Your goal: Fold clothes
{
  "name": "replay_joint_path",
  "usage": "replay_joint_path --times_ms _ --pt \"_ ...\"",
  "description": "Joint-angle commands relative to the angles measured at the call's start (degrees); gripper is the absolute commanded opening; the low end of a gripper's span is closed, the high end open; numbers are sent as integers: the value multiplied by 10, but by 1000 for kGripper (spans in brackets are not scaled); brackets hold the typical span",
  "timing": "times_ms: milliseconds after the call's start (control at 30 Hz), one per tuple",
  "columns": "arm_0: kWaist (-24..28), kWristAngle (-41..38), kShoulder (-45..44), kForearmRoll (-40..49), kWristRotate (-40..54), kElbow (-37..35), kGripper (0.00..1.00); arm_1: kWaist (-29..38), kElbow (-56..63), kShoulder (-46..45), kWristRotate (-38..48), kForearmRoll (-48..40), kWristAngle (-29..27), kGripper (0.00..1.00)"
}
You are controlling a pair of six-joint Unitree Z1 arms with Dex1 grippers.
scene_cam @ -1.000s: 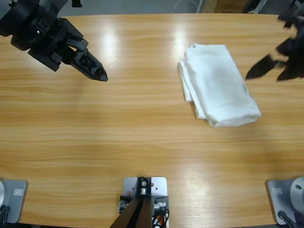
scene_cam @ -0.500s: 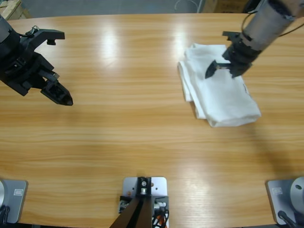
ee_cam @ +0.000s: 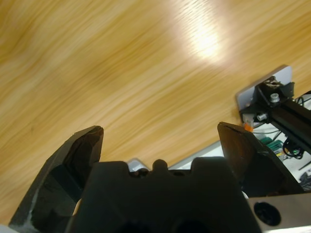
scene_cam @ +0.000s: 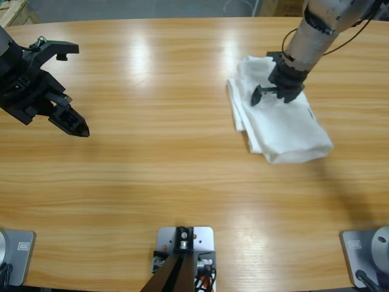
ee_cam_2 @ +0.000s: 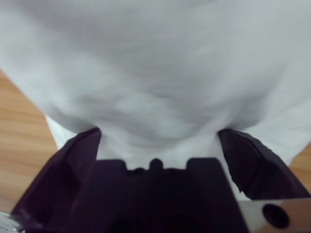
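one white shirt (scene_cam: 279, 118) lies folded small. my right tool (scene_cam: 271, 94) hangs wide over it; left tool (scene_cam: 68, 120) waits wide, far off. next i pinch an edge.

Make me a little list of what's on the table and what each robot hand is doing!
shirt: white shirt, folded into a bundle, lying on the table's far right part
table: long wooden table
right hand: right hand over the shirt's upper part, jaws open, shirt fabric fills its wrist view
left hand: left hand at the table's left side, over bare wood, jaws open, holding nothing
gap: the left hand is far from the shirt
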Motion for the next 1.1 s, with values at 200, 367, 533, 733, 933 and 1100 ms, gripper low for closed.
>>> replay_joint_path --times_ms 200,367,533,733,933,1100 --pt "9 6 -6 2 2 19 918 158 -195 110 33 101 32 977" --pt "15 6 -25 2 2 30 918 216 -429 204 33 203 60 978" --pt "18 9 -40 2 0 44 918 231 -622 266 33 338 24 977" --pt "21 10 -45 -13 -3 60 918 157 -546 160 17 347 -7 977" --pt "21 10 -53 -21 -3 77 918 82 -258 26 -7 213 -9 977" --pt "21 10 -54 -26 -4 88 918 70 -36 -46 6 79 1 977"
